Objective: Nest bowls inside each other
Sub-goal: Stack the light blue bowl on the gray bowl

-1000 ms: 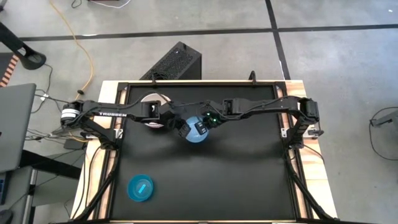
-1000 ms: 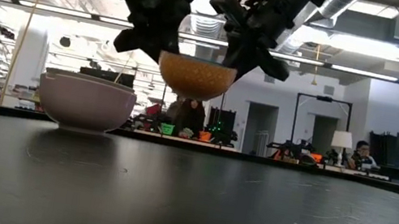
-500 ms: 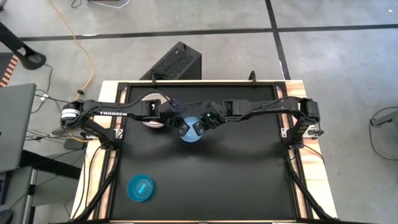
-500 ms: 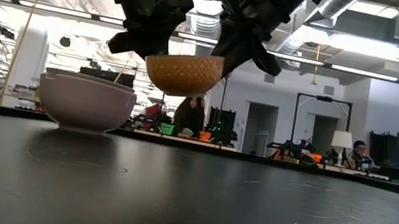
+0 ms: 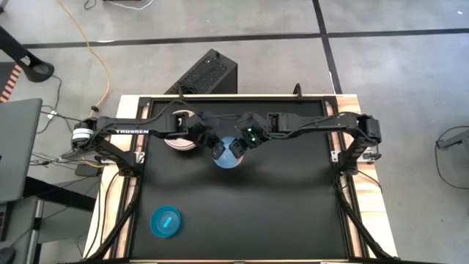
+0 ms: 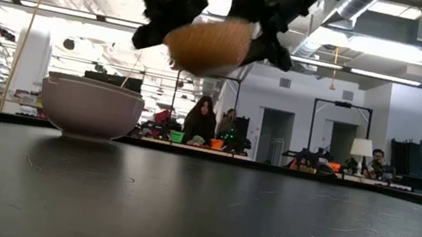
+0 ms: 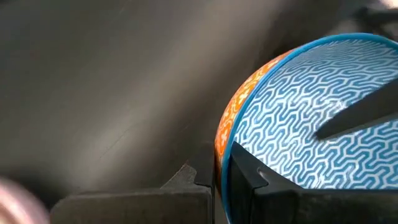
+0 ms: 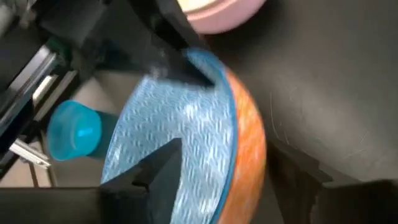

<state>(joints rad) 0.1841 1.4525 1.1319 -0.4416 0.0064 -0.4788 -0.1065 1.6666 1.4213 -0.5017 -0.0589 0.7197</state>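
A bowl (image 5: 227, 156), blue-patterned inside and orange outside, hangs tilted above the middle of the table, also in the low view (image 6: 207, 44). My left gripper (image 7: 217, 177) is shut on its rim. My right gripper (image 8: 231, 158) stands open at the opposite rim, one finger inside the bowl and one outside, the outer one apart from the orange wall. A pink bowl (image 5: 178, 141) rests on its base at the far left (image 6: 91, 106). A teal bowl (image 5: 166, 221) sits near the front left. My left gripper pinches the bowl's rim (image 7: 222, 155), one finger (image 7: 267, 186) inside on the blue pattern and one (image 7: 186, 180) outside on the orange wall. It comes from the table's left, slanting down. The bowl is lifted clear and tilted. My right gripper: whether its inner finger (image 8: 155, 171) touches the bowl I cannot tell.
The black tabletop (image 5: 278, 205) has free room across its right half and front middle. A dark box (image 5: 205, 73) stands on the floor beyond the far edge. People and desks show in the room behind the table.
My right gripper has opened and let go of the bowl. The bowl, level a second ago, has tipped and risen slightly, now hanging from my left gripper at its left rim.
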